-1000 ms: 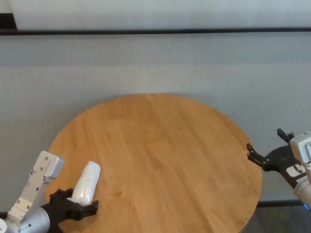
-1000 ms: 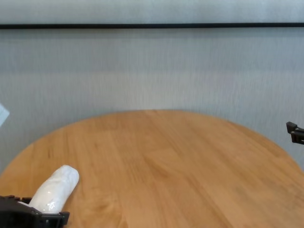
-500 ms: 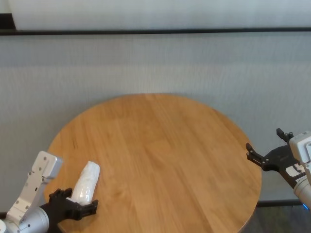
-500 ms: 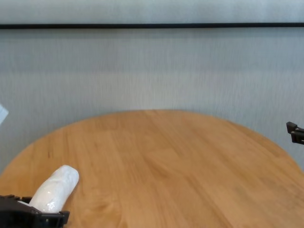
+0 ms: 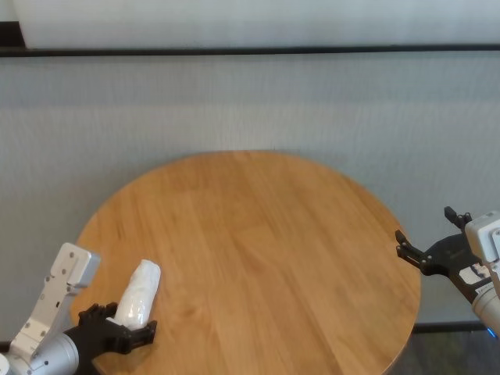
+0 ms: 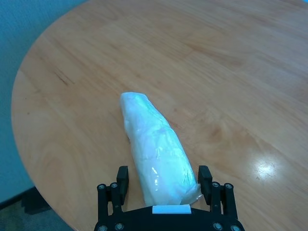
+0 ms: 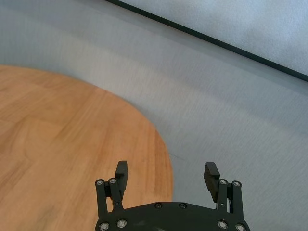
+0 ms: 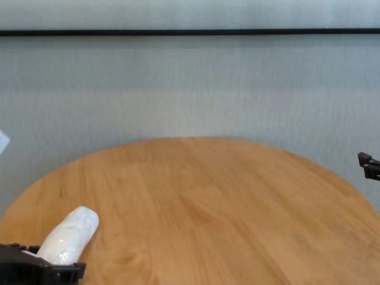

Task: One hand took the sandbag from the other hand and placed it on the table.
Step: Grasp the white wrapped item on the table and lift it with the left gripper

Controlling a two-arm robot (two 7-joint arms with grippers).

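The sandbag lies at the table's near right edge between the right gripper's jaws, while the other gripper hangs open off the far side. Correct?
Not quite: the side is wrong. The sandbag lies at the near left edge of the table, between the open jaws of the left gripper, as the head view and left wrist view show. The right gripper hangs open beyond the table's right edge.
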